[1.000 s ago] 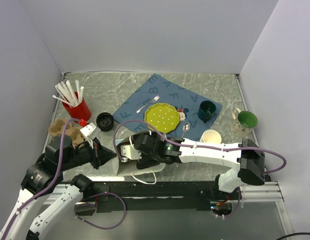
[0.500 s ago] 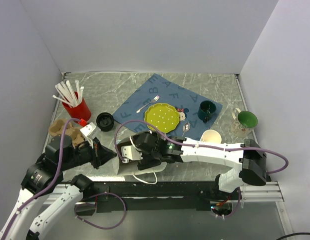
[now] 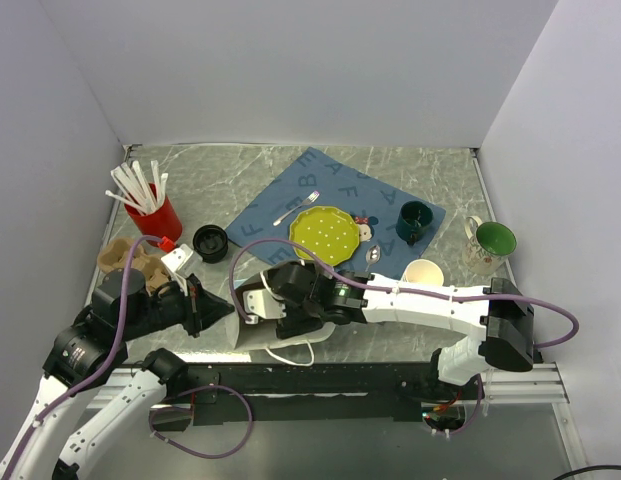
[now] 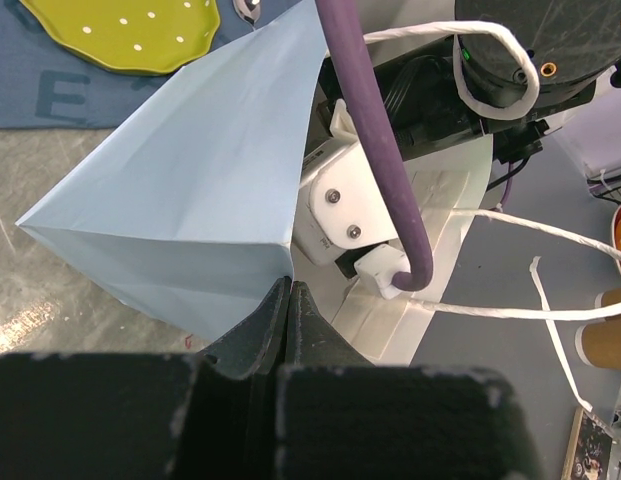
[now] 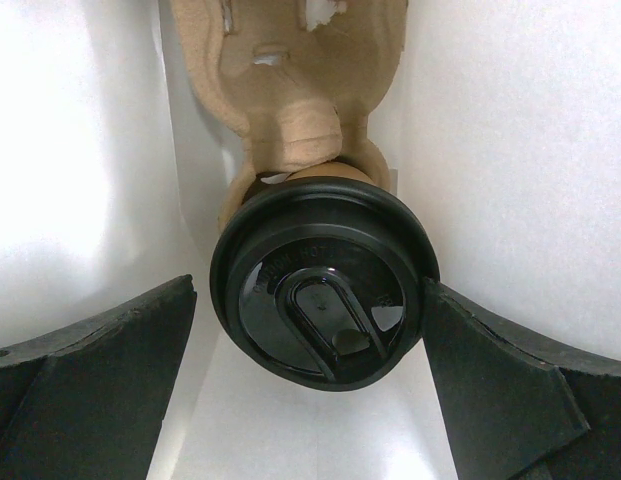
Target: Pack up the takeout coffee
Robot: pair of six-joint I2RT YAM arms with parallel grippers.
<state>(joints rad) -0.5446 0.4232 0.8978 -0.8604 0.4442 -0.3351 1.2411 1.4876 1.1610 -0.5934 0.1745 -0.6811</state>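
Observation:
The takeout coffee [image 5: 324, 295], a tan paper cup under a round black lid, sits in a brown cardboard carrier [image 5: 280, 90] inside a white paper bag [image 5: 510, 150]. My right gripper [image 5: 309, 288] reaches into the bag and stands open. Its fingers flank the lid, with a gap on the left and the right finger [image 5: 470, 360] against the lid's rim. In the left wrist view my left gripper [image 4: 289, 285] is shut on the bag's edge [image 4: 190, 190], holding its mouth up. From above, the bag [image 3: 290, 343] lies at the near table edge under the right wrist [image 3: 300, 295].
A red cup of straws [image 3: 160, 215], a loose black lid [image 3: 211, 241] and a cardboard carrier [image 3: 125, 257] stand at the left. Behind the bag lies a blue cloth [image 3: 280, 205] with a yellow-green plate [image 3: 325, 235] and a dark mug [image 3: 415, 220]. A paper cup [image 3: 423, 273] and a green-lined mug [image 3: 493, 240] are at the right.
The right arm has shifted very slightly by the bag. The left arm and the bag stay as they were.

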